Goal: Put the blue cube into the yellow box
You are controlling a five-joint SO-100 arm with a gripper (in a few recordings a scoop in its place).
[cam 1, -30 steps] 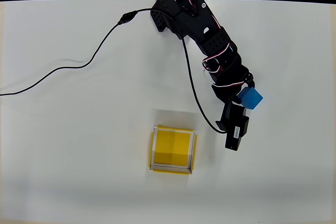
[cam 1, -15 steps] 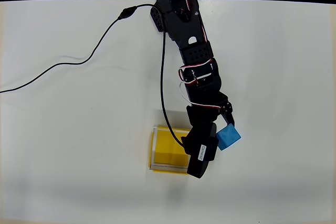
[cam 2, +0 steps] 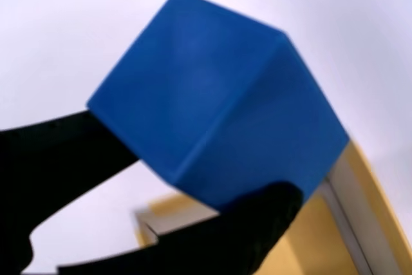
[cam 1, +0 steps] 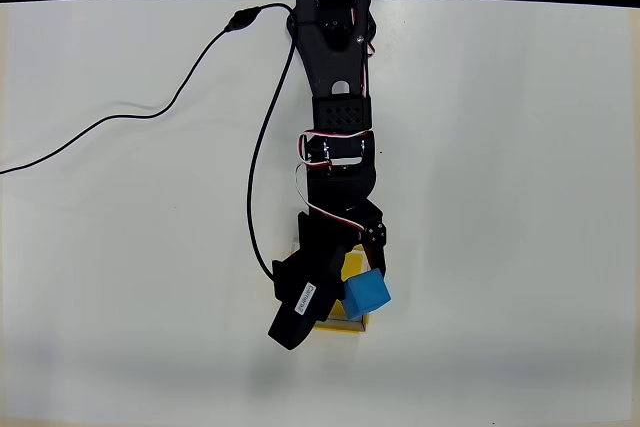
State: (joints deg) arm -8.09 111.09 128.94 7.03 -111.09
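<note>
A: Overhead view, arm (cam 1: 335,137) position?
B: Reaches from the table's (cam 1: 520,147) top edge down the middle. Cable (cam 1: 150,112) trails away to its left.
A: Cube?
B: The blue cube (cam 1: 366,295) sits between the fingers of the gripper (cam 1: 352,292), over the right-hand edge of the yellow box (cam 1: 354,324). The arm covers most of the box.
A: Wrist view?
B: Cube (cam 2: 219,94) above, box (cam 2: 360,198) below and to its right, fingers (cam 2: 58,146) on either side of the cube.

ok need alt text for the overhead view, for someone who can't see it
A black robot arm reaches down a white table, its claw holding a blue cube above the right edge of a yellow box that the arm mostly hides. A black cable trails off to the left.
</note>
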